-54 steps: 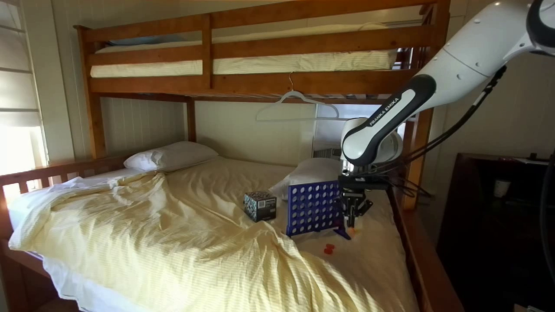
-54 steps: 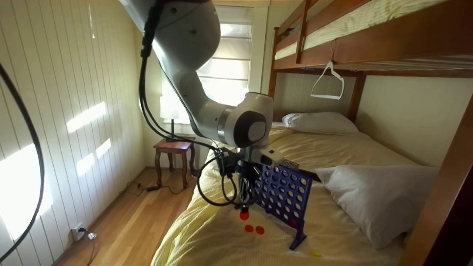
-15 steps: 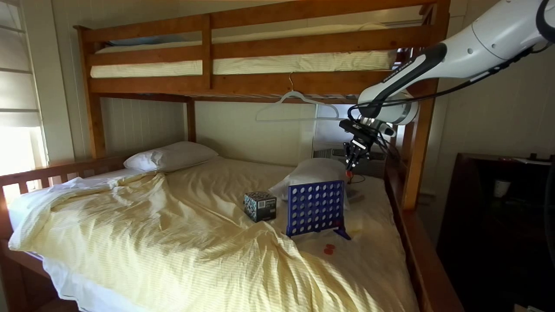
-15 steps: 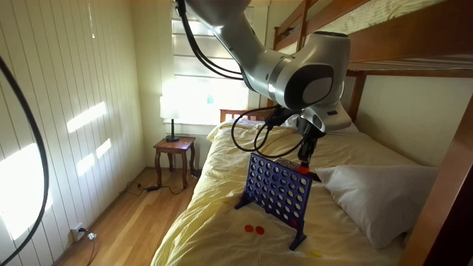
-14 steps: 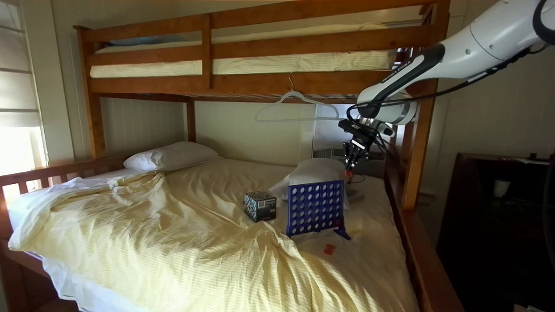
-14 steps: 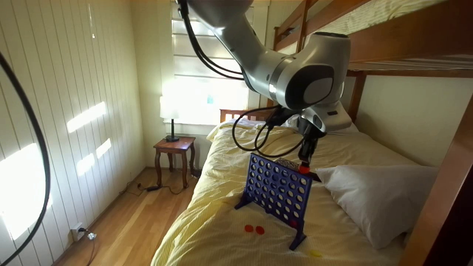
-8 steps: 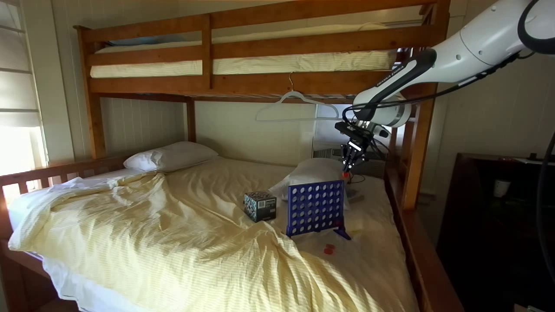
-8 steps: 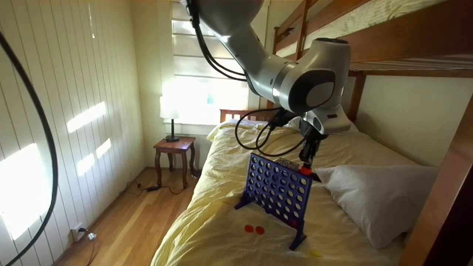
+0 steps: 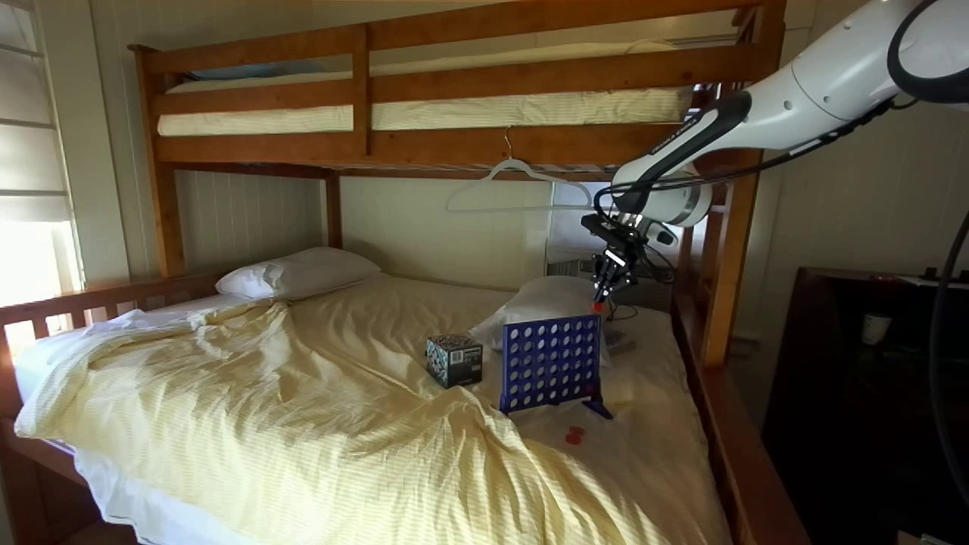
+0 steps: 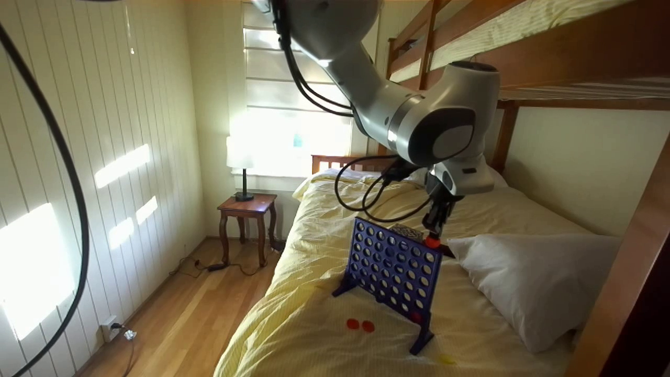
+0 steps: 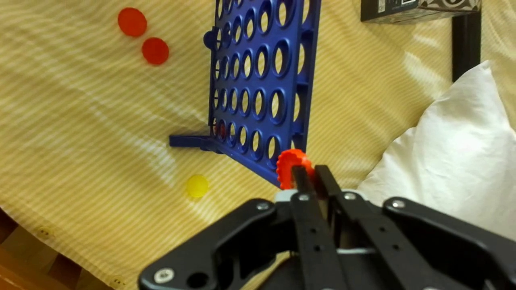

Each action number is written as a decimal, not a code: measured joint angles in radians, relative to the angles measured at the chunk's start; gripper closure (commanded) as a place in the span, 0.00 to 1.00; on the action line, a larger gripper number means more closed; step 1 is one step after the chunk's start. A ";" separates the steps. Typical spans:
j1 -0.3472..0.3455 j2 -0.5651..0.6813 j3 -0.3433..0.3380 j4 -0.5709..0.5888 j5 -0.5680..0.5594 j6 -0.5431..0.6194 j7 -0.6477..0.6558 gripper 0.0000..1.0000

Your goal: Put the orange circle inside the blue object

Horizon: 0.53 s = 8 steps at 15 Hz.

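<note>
Your tool (image 11: 310, 173) has come up from low beside the blue grid (image 11: 253, 82), where it was some seconds ago, to just above one end of the grid's top edge; over the last half second it has edged slightly further in over that end. You have it closed on the orange circle (image 11: 287, 163), pinched between the fingertips with much of its rim sticking out. Both exterior views put the circle at the grid's top corner, yet you cannot tell whether the two touch.

Below, the grid stands upright on the yellow-covered bed (image 10: 293, 335). Low at that same end, a dark red disc (image 11: 222, 131) shows through a hole. Two more red discs (image 11: 132, 21) lie just beside each other, apart from the grid; a yellow disc (image 11: 197, 185) lies near that end's foot. A patterned box (image 10: 407, 230) stands partly hidden behind the grid in an exterior view, and a white pillow (image 10: 544, 283) lies nearby.
</note>
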 measured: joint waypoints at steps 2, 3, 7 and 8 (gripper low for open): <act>0.000 0.004 0.000 0.001 0.002 0.006 0.006 0.98; 0.000 0.007 0.000 0.003 0.002 0.009 0.009 0.98; 0.000 0.022 0.000 0.013 0.002 0.018 0.014 0.98; 0.000 0.024 0.000 0.013 0.002 0.023 0.015 0.98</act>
